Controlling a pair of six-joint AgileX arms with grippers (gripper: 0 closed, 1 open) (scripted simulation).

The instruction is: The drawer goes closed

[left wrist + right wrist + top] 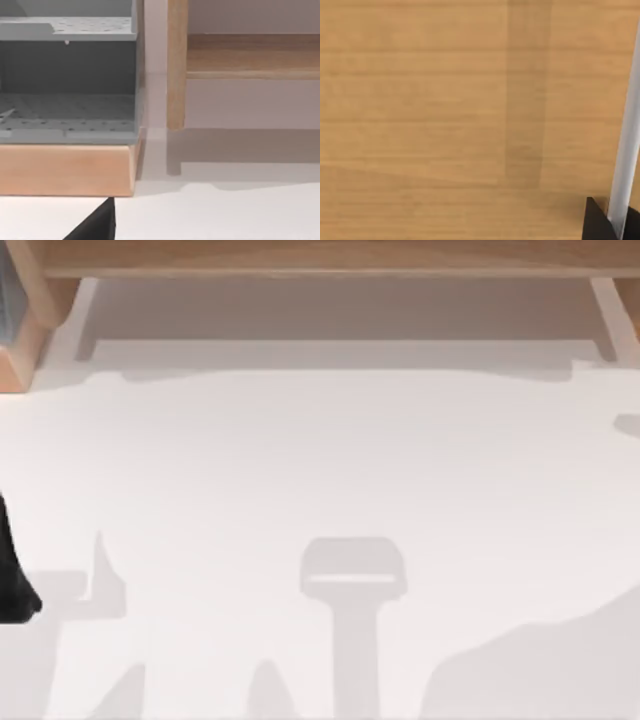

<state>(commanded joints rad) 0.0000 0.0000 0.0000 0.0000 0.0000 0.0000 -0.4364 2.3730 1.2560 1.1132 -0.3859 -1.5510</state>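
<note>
Top view is mostly bare white table [330, 460], with a wooden cabinet [320, 258] running along the far edge and a bit of the left arm [12, 580] poking in at the left edge. The left wrist view looks at a grey perforated rack on a wooden base [65, 169], sitting at the cabinet's left end beside a wooden post [176, 65]. The right wrist view is up close against a wood panel [420, 100], where a silver bar handle [626, 150] sits between the dark fingertips [596, 220] of the right gripper [616, 220], though whether they're actually clamped on it is hard to tell.

Simulated workbench, white table [320, 490], wooden cabinet [65, 170]
</note>
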